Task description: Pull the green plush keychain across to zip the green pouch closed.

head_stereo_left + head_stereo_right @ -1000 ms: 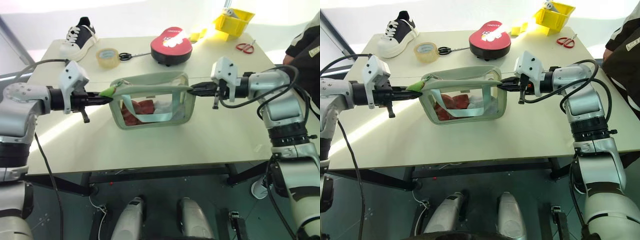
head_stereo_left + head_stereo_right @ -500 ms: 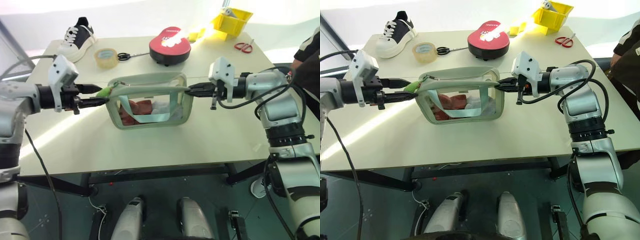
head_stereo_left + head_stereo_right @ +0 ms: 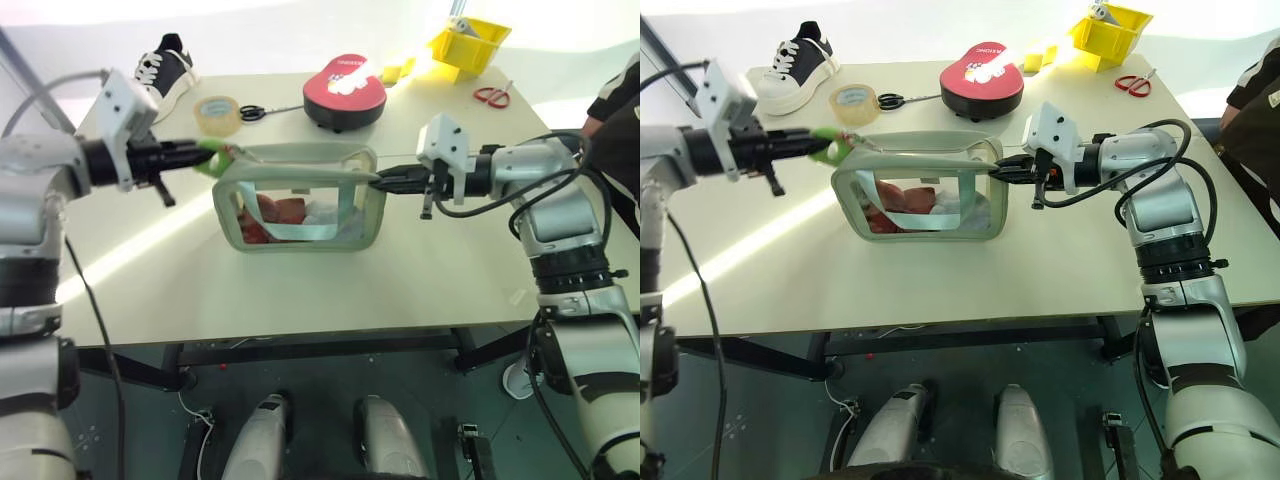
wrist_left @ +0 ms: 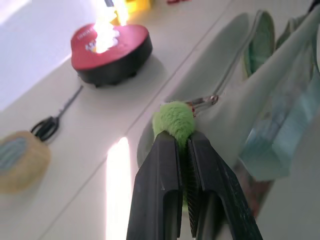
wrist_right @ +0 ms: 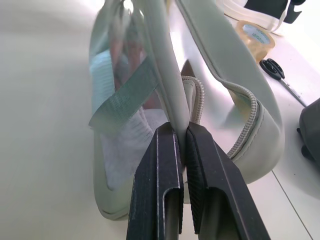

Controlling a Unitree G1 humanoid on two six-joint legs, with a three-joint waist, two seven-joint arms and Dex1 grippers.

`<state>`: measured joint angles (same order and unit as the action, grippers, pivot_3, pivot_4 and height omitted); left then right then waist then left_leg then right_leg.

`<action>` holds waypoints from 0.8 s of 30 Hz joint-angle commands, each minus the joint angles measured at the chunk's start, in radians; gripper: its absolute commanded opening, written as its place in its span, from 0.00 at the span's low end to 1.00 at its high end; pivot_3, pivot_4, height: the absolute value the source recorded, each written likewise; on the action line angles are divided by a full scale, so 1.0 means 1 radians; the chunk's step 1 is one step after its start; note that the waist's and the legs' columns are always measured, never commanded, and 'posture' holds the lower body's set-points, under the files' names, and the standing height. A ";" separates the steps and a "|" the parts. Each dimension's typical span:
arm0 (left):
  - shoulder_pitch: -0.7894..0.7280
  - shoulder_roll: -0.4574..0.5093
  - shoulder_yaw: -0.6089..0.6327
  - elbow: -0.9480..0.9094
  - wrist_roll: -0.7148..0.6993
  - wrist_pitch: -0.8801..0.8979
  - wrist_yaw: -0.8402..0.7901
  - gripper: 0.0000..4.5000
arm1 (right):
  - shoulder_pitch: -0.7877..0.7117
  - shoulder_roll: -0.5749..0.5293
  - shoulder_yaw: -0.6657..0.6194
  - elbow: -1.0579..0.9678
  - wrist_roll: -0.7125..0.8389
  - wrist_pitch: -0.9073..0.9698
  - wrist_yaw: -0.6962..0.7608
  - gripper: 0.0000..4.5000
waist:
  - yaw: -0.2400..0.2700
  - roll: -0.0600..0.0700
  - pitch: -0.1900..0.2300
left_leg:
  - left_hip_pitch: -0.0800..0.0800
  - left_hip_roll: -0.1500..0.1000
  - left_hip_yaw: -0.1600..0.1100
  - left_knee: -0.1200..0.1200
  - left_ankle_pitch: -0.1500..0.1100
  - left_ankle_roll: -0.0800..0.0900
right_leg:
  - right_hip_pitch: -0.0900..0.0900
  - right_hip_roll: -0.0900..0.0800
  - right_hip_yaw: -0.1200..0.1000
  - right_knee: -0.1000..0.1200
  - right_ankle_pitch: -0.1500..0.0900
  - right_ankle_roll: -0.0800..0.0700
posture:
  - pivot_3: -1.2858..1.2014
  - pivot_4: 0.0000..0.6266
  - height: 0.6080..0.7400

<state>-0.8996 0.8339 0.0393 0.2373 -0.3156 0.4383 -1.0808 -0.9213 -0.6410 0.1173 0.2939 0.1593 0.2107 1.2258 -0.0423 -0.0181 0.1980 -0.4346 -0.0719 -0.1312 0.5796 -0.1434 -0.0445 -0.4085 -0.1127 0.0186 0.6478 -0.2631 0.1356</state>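
In the left eye view, the green pouch is seen standing on the pale table just above the frame's centre, its clear window showing red and white contents. The green plush keychain is found at the pouch's upper left corner, clamped between the black fingers of the left gripper, which reaches in level from the left edge. At the pouch's right end, the fabric is pinched by the clenched right gripper. Along the top of the frame, a black-and-white sneaker, a tape roll, black-handled scissors, a red oval case, a yellow bin and red-handled scissors are laid out. A person's dark sleeve is seen at the right edge.

In the left wrist view, the fuzzy keychain is gripped at centre by the closed fingers, with the metal zipper pull just beyond it.

In the right wrist view, the pouch's end seam is squeezed between the closed fingers; the zipper teeth curve away at right, still parted.
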 commanded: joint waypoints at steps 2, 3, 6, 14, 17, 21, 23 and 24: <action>-0.049 -0.044 -0.062 -0.041 0.027 -0.062 -0.036 0.01 | -0.036 0.007 -0.004 -0.038 0.009 -0.004 -0.003 0.00 | -0.001 0.000 0.000 | 0.000 0.000 0.000 0.000 0.000 0.000 | 0.000 0.000 0.000 0.000 0.000 0.000 | 0.52 0.24 1.00; -0.047 -0.054 -0.075 -0.052 0.031 -0.065 -0.044 0.01 | -0.037 0.008 -0.004 -0.038 0.009 -0.004 -0.004 0.00 | -0.003 0.000 0.000 | 0.000 0.000 0.000 0.000 0.000 0.000 | 0.000 0.000 0.000 0.000 0.000 0.000 | 0.52 0.24 1.00; -0.013 -0.062 -0.136 -0.098 0.065 -0.105 -0.090 0.01 | -0.040 0.010 -0.003 -0.041 0.009 -0.003 -0.008 0.00 | -0.006 0.000 0.000 | 0.000 0.000 0.000 0.000 0.000 0.000 | 0.000 0.000 0.000 0.001 0.000 0.000 | 0.52 0.24 1.00; -0.020 -0.056 -0.138 -0.022 0.114 -0.167 -0.109 0.48 | -0.036 0.004 -0.006 -0.057 0.011 0.005 -0.014 0.00 | -0.004 0.000 0.000 | 0.000 0.000 0.000 0.000 0.000 0.000 | -0.001 0.000 0.000 0.001 0.000 0.000 | 0.52 0.24 1.00; -0.044 -0.047 -0.110 -0.006 0.110 -0.148 -0.094 0.81 | -0.030 0.000 -0.007 -0.065 0.012 0.010 -0.015 0.00 | -0.004 0.000 0.000 | 0.000 0.000 0.000 0.000 0.000 0.000 | -0.001 0.000 0.000 0.001 0.000 0.000 | 0.52 0.24 1.00; -0.042 0.013 -0.086 0.015 0.120 -0.145 -0.106 0.98 | -0.029 -0.006 -0.011 -0.064 0.012 0.013 -0.013 0.00 | -0.007 0.000 0.000 | 0.000 0.000 0.000 0.000 0.000 0.000 | -0.001 0.000 0.000 0.001 0.000 0.000 | 0.52 0.24 1.00; -0.020 0.042 -0.083 0.014 0.116 -0.135 -0.114 0.98 | -0.030 -0.008 -0.011 -0.062 0.012 0.012 -0.012 0.00 | -0.008 0.000 0.000 | 0.000 0.000 0.000 0.000 0.000 0.000 | -0.001 0.000 0.000 0.002 0.000 0.000 | 0.52 0.24 1.00; 0.008 0.055 -0.087 0.006 0.115 -0.132 -0.122 0.98 | -0.031 -0.008 -0.011 -0.061 0.011 0.012 -0.012 0.00 | -0.009 0.000 0.000 | 0.000 0.000 0.000 0.000 0.000 0.000 | -0.001 0.000 0.000 0.002 0.000 0.000 | 0.52 0.24 1.00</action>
<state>-0.9064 0.8686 -0.0775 0.2618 -0.2040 0.3011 -1.1937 -0.9213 -0.6390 0.1265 0.2742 0.1589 0.2323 1.2146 -0.0508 -0.0180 0.1980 -0.4346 -0.0716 -0.1310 0.5791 -0.1434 -0.0443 -0.4096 -0.1124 0.0187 0.6494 -0.2631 0.1358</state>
